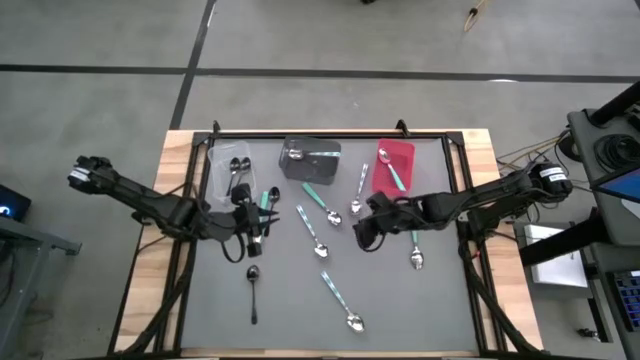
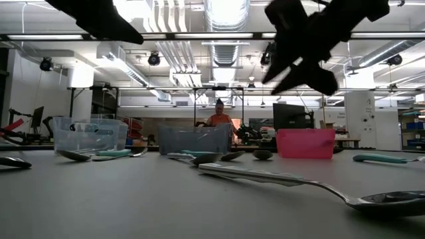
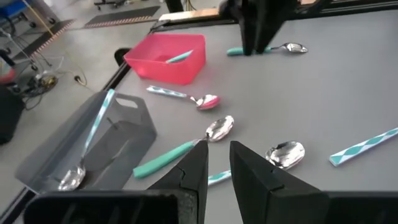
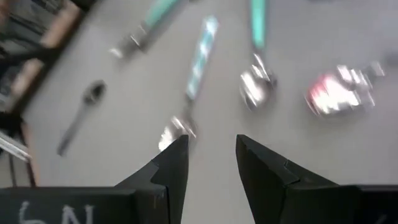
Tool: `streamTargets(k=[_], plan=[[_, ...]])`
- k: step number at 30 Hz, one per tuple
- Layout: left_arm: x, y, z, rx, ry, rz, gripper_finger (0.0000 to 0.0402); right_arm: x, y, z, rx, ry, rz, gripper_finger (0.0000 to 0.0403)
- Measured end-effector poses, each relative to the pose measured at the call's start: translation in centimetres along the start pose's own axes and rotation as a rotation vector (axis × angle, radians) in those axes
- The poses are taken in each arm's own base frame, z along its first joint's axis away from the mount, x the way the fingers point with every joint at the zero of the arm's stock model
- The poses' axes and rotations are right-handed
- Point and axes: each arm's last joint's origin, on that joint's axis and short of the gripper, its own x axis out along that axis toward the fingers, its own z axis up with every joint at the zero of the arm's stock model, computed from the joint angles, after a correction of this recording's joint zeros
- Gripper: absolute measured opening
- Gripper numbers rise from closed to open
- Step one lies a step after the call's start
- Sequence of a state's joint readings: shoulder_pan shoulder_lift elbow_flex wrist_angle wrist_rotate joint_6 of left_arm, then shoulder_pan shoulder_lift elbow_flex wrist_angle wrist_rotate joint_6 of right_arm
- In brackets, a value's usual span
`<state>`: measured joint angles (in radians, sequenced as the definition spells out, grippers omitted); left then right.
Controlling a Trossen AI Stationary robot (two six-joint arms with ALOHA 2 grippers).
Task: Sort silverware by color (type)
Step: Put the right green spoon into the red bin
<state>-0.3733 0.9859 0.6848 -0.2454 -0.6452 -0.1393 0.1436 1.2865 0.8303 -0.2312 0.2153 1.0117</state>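
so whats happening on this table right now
A two-armed robot is sorting spoons into three bins. The clear bin, grey bin and red bin each hold a spoon or two; others lie loose on the table. The right end effector and left end effector hang over the loose spoons, holding nothing.

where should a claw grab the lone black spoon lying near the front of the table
Grip the black spoon at mid-handle, coming straight down from above. It lies flat on the grey table, bowl toward the bins and thin handle running toward the front edge, so the fingers should straddle the handle crosswise. Nothing else lies beside it, so either side of the handle is free.
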Motion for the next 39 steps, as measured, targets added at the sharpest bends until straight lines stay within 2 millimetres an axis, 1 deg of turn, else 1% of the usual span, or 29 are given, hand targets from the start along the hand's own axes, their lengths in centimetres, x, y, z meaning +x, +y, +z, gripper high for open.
streamTargets(k=[5,11,15,18,24,31,39], plan=[[-0.1,0.0,0.5,0.039,-0.032,-0.002,0.0049,-0.2,-1.7,-1.3,0.083,0.174,-0.156,0.0125],[-0.1,0.0,1.0,0.07,-0.07,-0.002,0.0049,-1.4,-4.2,-2.8,0.14,0.368,-0.43,0.0125],[-0.1,0.0,1.2,0.087,-0.087,0.0,0.0049,-2.6,-5.7,-3.3,0.169,0.446,-0.622,0.0125],[0.0,0.1,1.3,0.094,-0.094,0.004,0.0049,-3.1,-6.5,-3.3,0.178,0.473,-0.711,0.0125],[0.0,0.1,1.4,0.09,-0.102,0.005,0.0049,-3.2,-6.8,-2.9,0.174,0.474,-0.728,0.0125],[0.0,0.1,1.4,0.089,-0.102,0.006,0.0049,-3.0,-7.1,-2.4,0.141,0.412,-0.747,0.0124],[0.0,0.1,1.4,0.073,-0.103,0.005,0.0049,-2.8,-7.4,-2.6,0.131,0.385,-0.751,0.0123]])
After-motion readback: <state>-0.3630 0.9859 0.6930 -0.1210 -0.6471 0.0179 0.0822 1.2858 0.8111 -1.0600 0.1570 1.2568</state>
